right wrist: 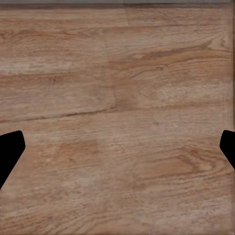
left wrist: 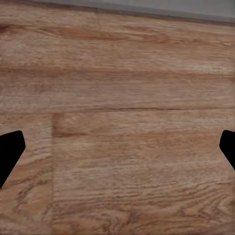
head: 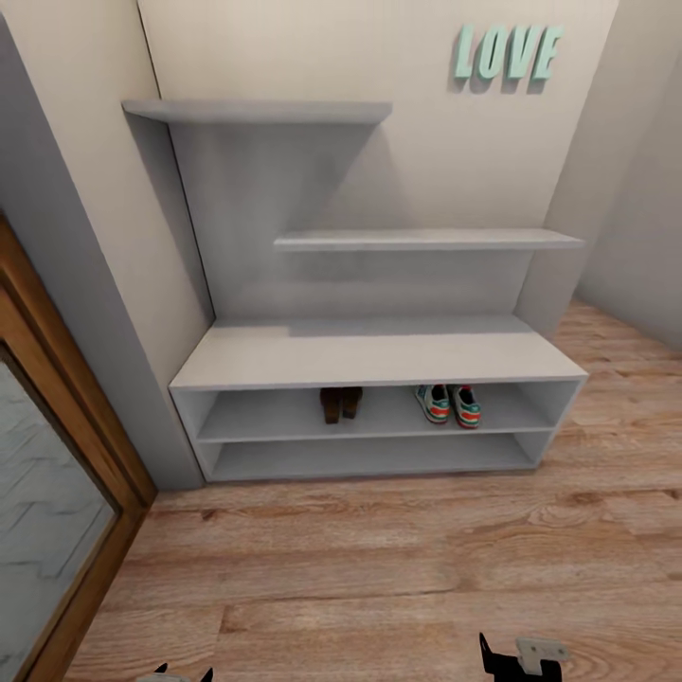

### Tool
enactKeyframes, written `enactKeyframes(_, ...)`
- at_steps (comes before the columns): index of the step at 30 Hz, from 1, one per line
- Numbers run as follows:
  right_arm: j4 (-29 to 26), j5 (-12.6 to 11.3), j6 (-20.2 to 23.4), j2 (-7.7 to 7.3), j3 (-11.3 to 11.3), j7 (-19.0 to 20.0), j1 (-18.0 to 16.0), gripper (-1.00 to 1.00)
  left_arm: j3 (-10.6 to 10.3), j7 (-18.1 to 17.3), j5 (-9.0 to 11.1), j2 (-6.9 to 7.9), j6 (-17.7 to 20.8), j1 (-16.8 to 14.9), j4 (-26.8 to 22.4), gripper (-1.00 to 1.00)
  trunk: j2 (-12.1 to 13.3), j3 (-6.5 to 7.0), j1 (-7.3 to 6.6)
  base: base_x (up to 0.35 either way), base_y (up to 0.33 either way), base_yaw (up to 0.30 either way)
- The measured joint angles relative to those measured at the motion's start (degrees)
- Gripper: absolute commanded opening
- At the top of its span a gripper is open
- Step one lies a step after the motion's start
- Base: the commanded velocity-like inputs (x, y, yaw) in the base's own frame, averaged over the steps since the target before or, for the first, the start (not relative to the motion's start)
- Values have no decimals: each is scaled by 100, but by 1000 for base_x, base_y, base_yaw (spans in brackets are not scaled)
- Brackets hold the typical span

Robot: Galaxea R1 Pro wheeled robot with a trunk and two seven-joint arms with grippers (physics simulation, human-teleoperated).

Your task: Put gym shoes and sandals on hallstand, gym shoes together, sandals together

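You're looking at the wide low light-grey hallstand (head: 379, 358) square-on, with the robot standing well back on the light-brown wood-grain plank floor (head: 398, 568).

Both pairs are sitting on the upper of the two open lower shelves. The flat brown sandals (head: 340, 403) are lying side by side near the middle, touching or nearly so. The white sneakers with teal-orange heels (head: 448, 404) are parked just right of them, heels out, next to each other, with a clear gap between the two pairs. Heels are facing you, so toes went in first. That is the natural push-in direction from the front, and it keeps each pair grouped. The bottom shelf, the bench top and the two staggered upper shelves are carrying nothing I can see.

No shoes are lying on the visible floor, so I'm judging the placement and grouping as done.

Your left hand (left wrist: 117, 152) is pointing down at bare planks, fingertips spread wide at the frame edges, holding nothing. Your right hand (right wrist: 117, 152) is doing the same: wide apart, nothing between the fingertips. In the head view the arms are barely poking in at the bottom edge, tucked low and clear of the rack.

The teal "LOVE" lettering (head: 507, 52) is hanging on the wall above.
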Motion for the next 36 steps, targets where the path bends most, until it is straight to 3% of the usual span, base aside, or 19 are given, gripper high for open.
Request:
enactKeyframes(14, 2, -83, -1, 55, 26, 27, 1, 100, -6, 329, -14, -8, 3, 0, 0, 100, 562, 251, -308, 0, 0, 0)
enactKeyframes(20, 7, -66, 27, 159, 25, 37, 17, 100, -8, 373, -16, -9, 3, 0, 0, 100, 802, 359, -439, 0, 0, 0)
enactKeyframes(36, 4, -63, 37, 216, 25, 32, 54, 100, -3, 386, -10, -9, 3, 0, 0, 100, 1444, 646, -791, 0, 0, 0)
